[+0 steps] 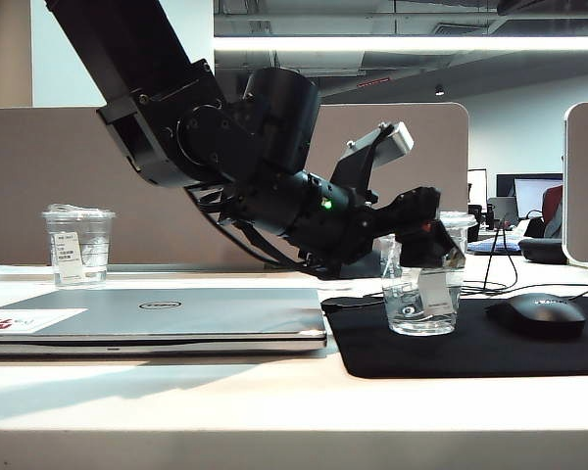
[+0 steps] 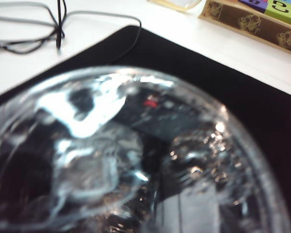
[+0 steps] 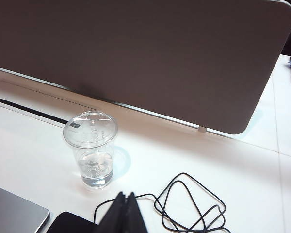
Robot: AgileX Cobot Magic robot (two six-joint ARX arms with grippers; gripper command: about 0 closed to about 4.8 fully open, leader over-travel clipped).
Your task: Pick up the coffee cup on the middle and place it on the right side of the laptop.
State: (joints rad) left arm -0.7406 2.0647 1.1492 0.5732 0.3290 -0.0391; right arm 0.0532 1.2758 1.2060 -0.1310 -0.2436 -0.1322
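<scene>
Right now the coffee cup (image 1: 423, 294) is standing straight up on a black mat (image 1: 529, 352), just to the right of the laptop (image 1: 157, 313). Its long way is going up and down, with the crinkly lid at the top and the flat bottom sitting on the mat. A white sticker is showing on its side. The cup is see-through, and there is clear water inside it.

The left arm is reaching across from the left side and leaning down over the cup. The left fingers (image 1: 427, 240) are sitting at the top part of the cup, around its rim. I cannot tell if they are pinching the cup or just standing beside it. From the left wrist view, the shiny lid of the coffee cup (image 2: 136, 155) is filling almost everything, with the black mat (image 2: 208, 73) lying under it.

The right fingers (image 3: 120, 213) are pressed together and holding nothing. They are hanging over the white worktop (image 3: 233, 165), near a taller clear cup (image 3: 92, 150) with a lid on it and what may be a little water at the bottom. A black cable (image 3: 189, 204) is curling on the worktop beside it.

A black mouse (image 1: 541, 313) is resting on the mat, to the right of the coffee cup. Another short clear cup (image 1: 78, 245) is standing behind the laptop, far to the left.
</scene>
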